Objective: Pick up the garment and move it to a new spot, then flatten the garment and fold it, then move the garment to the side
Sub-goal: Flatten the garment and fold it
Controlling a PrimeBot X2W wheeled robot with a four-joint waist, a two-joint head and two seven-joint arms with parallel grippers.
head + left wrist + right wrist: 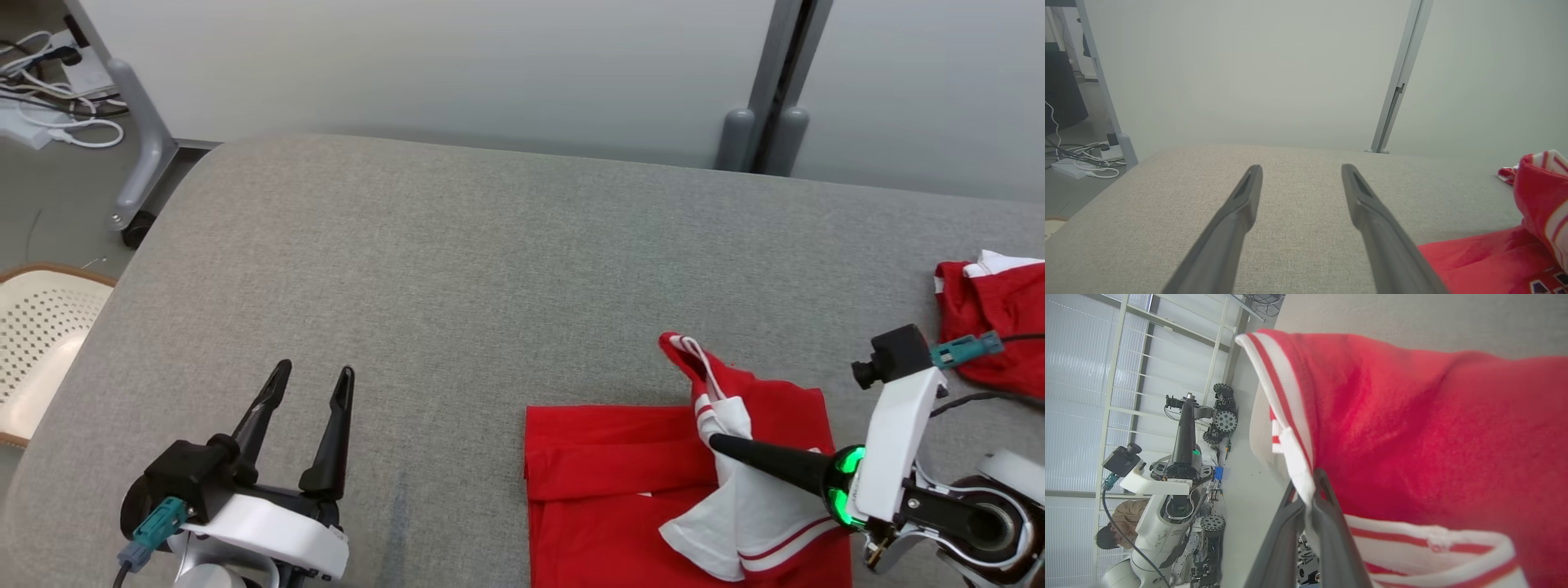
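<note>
Garment (pixel 604 457) red, white-striped trim, partly folded

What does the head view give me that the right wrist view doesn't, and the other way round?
Head view adds: the garment's whole layout on the grey fabric table, a second red-and-white garment at the far right edge, and a white perforated basket beside the table.
Right wrist view adds: the grip up close, fingers pinched on the white trim, plus a person in the background.
Both: the right tool shut on the red garment, over the table.
</note>
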